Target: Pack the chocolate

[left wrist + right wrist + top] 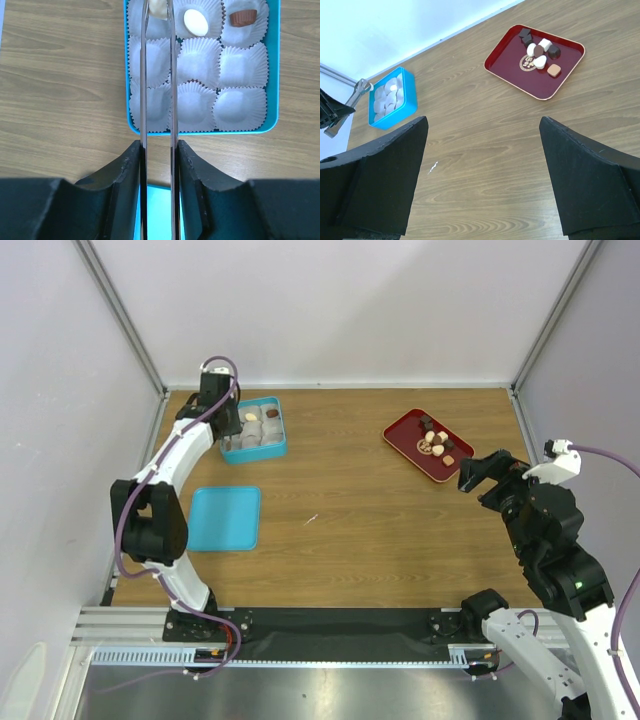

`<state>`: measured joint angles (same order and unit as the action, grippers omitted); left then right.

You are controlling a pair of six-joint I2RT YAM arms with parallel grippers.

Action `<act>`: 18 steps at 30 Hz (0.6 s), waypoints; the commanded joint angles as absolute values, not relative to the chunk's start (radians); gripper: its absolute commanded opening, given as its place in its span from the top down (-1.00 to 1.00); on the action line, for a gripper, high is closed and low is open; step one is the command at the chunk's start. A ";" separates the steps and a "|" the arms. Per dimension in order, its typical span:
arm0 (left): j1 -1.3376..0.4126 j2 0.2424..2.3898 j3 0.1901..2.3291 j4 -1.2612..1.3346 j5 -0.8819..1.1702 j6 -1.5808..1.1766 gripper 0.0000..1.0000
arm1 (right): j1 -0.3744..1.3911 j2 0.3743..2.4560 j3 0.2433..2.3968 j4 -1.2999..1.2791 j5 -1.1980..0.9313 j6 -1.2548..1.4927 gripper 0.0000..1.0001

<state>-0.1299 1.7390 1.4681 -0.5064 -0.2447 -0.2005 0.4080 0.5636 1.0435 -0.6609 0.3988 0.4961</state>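
My left gripper [216,392] [157,146] is shut on long metal tongs [143,75] that reach over the blue box [253,430] [270,75] of white paper cups. The tong tips pinch a cream chocolate [157,9] over the far-left cup. A white oval chocolate [195,22] and a brown chocolate [243,17] sit in the other far cups. Several more chocolates [436,442] [539,49] lie on the red tray [405,436] [507,62] at the far right. My right gripper [482,472] [482,122] is open and empty, just near of the tray.
The blue lid [225,518] lies flat on the table's left, near of the box, and shows under my left gripper [157,210]. White walls and metal posts close in the table on three sides. A small white speck [432,168] lies mid-table.
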 commanded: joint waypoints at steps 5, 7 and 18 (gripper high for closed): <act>-0.106 1.773 1.497 -0.483 -0.267 -0.173 0.22 | 0.407 0.537 1.069 -0.649 0.428 0.483 -0.99; -0.101 1.784 1.505 -0.482 -0.261 -0.169 0.21 | 0.407 0.534 1.069 -0.650 0.431 0.486 -0.99; -0.094 1.799 1.523 -0.469 -0.238 -0.149 0.12 | 0.407 0.535 1.083 -0.661 0.445 0.472 -0.99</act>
